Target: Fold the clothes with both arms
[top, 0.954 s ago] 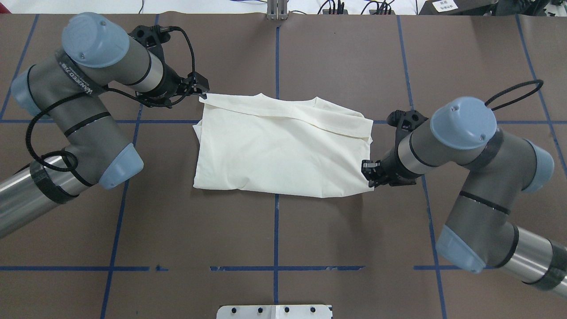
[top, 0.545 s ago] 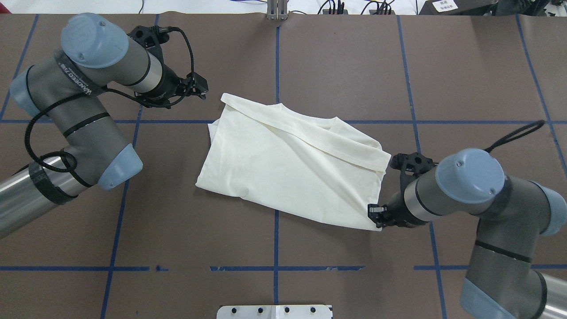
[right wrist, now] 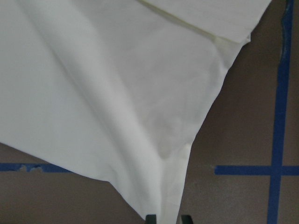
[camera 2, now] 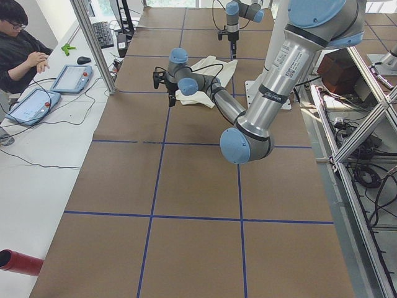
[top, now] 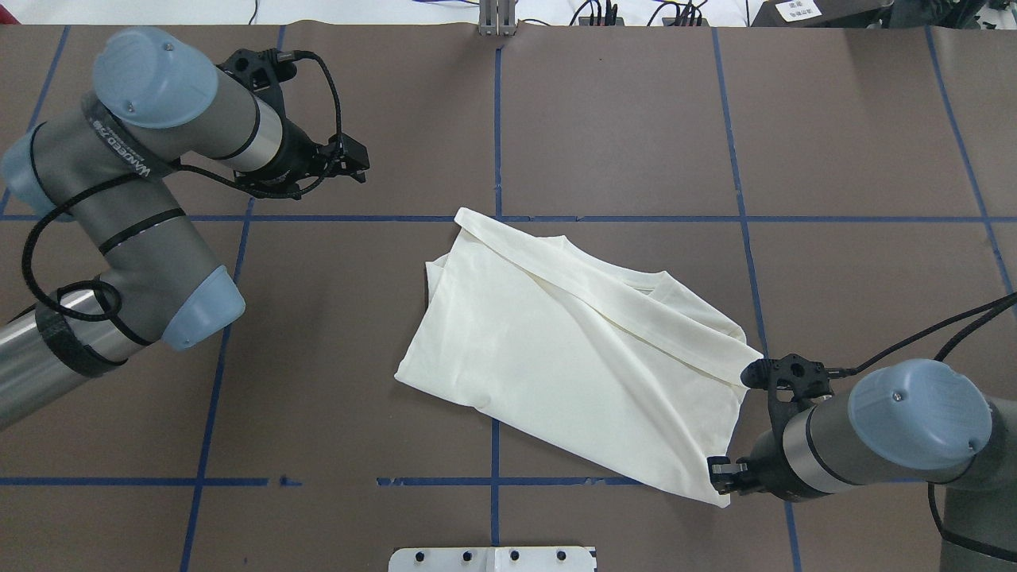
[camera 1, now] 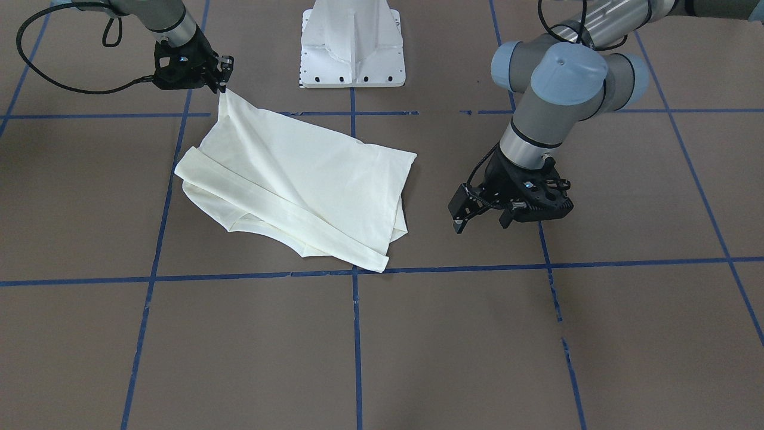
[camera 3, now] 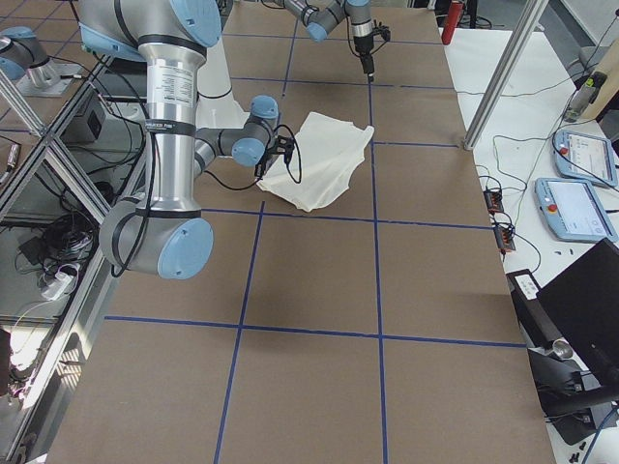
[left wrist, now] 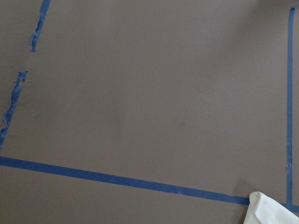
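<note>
**Shirt.** The shirt (top: 572, 357) lies plain side up on the desk (top: 620, 119). It sits out in front of the pedestal base (top: 493, 558) and mostly to the base's right. It is skewed against the blue tape lines (top: 119, 481), and a folded band crosses the edge farthest from the base.

**Right claw.** The right claw (top: 719, 475) is starting to open on the shirt corner nearest the base, to the base's right. In the wrist view, cloth is between the fingertips (right wrist: 150, 218) and rises into a taut ridge.

**Left claw.** The left claw (top: 359, 163) is released and holds nothing. It is far out from the base on the left, clear of the shirt.

**Assessment.** The step in hand appears to be repositioning the shirt by a single corner.

**Recommendations.**
- Keep any held corner low, so the pull runs along the desk and does not lift the cloth.
- Move slowly, since the folded band could slide open under a sharp tug.
- Bring the shirt edges parallel to the tape lines before folding.
- One-corner tension tends to leave diagonal creases, so have the left claw take the opposite corner before any further fold.
</note>
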Robot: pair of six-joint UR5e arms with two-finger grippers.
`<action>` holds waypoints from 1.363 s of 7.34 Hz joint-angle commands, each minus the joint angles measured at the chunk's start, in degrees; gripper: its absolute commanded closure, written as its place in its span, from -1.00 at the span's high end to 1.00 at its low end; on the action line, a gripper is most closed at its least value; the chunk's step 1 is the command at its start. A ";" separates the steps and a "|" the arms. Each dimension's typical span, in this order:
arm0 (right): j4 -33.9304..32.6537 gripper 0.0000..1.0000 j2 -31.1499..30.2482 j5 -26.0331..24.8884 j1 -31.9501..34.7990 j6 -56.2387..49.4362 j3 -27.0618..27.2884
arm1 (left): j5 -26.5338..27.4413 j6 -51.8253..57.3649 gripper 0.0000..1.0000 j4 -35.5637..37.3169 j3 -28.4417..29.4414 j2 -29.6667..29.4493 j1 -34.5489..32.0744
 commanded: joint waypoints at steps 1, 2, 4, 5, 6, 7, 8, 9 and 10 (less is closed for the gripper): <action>0.00 1.00 3.78 -2.12 2.47 0.03 -0.18 | 0.21 -10.87 0.93 -0.26 -6.67 4.04 6.55; 0.00 1.00 5.54 -1.86 6.32 -0.05 -0.10 | 0.65 -18.60 0.81 -0.26 -7.57 4.05 11.13; 0.00 1.00 7.40 -1.51 11.27 -0.05 -0.19 | 7.31 -24.81 0.63 -0.09 -7.32 3.53 19.75; 0.00 1.00 7.67 -1.59 12.42 -0.05 -0.19 | 7.42 -25.18 0.52 0.00 -6.71 3.61 21.01; 0.00 1.00 7.76 -1.59 12.86 -0.05 -0.45 | 7.51 -25.10 0.45 0.00 -6.01 3.53 20.93; 0.00 1.00 7.76 -1.59 13.04 -0.05 -0.45 | 7.60 -25.10 0.37 -0.09 -4.61 3.35 21.02; 0.00 1.00 8.02 -1.59 13.30 -0.05 -0.45 | 7.60 -25.18 0.30 -0.17 -3.98 3.26 21.02; 0.00 1.00 8.46 -1.51 13.83 -0.05 -0.62 | 7.60 -25.10 0.27 -0.17 -3.89 3.09 21.11; 0.00 1.00 8.55 -1.51 13.92 -0.05 -1.15 | 7.60 -25.10 0.21 -0.17 -3.72 3.00 21.11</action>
